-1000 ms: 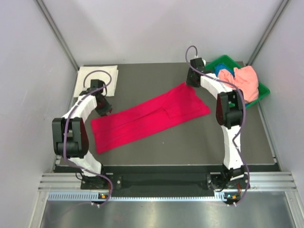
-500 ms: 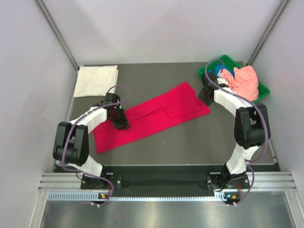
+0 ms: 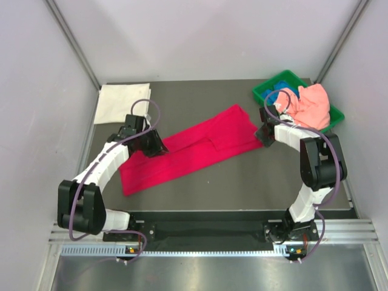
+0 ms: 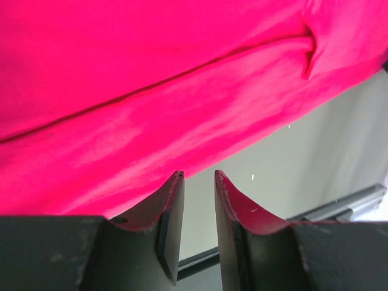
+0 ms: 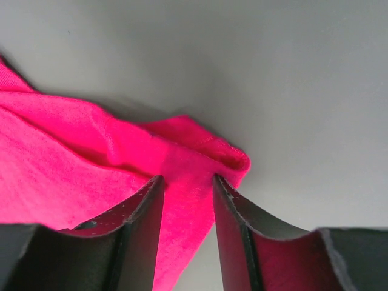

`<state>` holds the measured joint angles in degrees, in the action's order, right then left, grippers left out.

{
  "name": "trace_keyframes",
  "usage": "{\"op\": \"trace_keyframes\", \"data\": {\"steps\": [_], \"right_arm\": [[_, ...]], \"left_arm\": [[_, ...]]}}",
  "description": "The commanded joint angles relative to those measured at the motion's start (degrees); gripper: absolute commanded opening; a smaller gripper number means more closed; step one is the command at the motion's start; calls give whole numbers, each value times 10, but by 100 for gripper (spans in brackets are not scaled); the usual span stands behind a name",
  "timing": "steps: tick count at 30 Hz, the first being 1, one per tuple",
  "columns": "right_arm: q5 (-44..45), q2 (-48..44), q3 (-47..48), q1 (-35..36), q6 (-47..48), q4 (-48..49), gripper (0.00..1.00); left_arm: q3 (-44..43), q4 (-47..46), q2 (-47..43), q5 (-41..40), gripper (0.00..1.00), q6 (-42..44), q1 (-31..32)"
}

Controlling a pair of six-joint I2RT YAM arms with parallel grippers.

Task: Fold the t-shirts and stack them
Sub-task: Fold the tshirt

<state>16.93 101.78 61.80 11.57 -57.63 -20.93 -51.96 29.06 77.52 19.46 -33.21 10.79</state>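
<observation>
Bright, even light; wrist views slightly soft.

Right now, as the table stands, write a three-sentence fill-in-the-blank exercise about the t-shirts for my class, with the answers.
1. The white t-shirt lies folded at the table's far ____ corner.
2. The salmon-pink t-shirt and the blue one sit in the ____ bin.
3. The red t-shirt lies stretched across the table, and the ____ arm's fingers straddle its corner nearest the bin.

Answers: left; green; right.
</observation>
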Motion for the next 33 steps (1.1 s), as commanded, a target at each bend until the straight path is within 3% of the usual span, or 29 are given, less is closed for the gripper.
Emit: {"op": "trace_keyframes", "data": {"steps": [1, 5, 8, 14, 20, 29, 30, 31, 33], "right_arm": [[23, -11, -8, -11, 12, 31, 38], [20, 6, -4, -22, 31, 46, 26], [13, 35, 24, -28, 56, 27, 25], [-12, 25, 52, -33, 95, 15, 33], [-12, -25, 63, -38, 74, -38, 37], [-31, -60, 8, -40, 45, -21, 40], [-30, -55, 9, -40, 46, -21, 40], [-30, -48, 8, -40, 47, -19, 40], [-30, -42, 3, -40, 47, -8, 40]], "left_arm": [[-52, 31, -11, -45, 32, 10, -2], [-88, 71, -5, -105, 32, 0, -5], [-99, 66, -8, -122, 33, -3, -24], [-153, 88, 13, -99, 33, 28, -100], [-183, 101, 3, -101, 33, 111, -103], [-145, 74, 0, -83, 36, 106, -103], [-146, 74, 4, -80, 36, 104, -103], [-149, 80, 14, -76, 43, 99, -103], [-154, 86, 23, -58, 44, 90, -122]]}}
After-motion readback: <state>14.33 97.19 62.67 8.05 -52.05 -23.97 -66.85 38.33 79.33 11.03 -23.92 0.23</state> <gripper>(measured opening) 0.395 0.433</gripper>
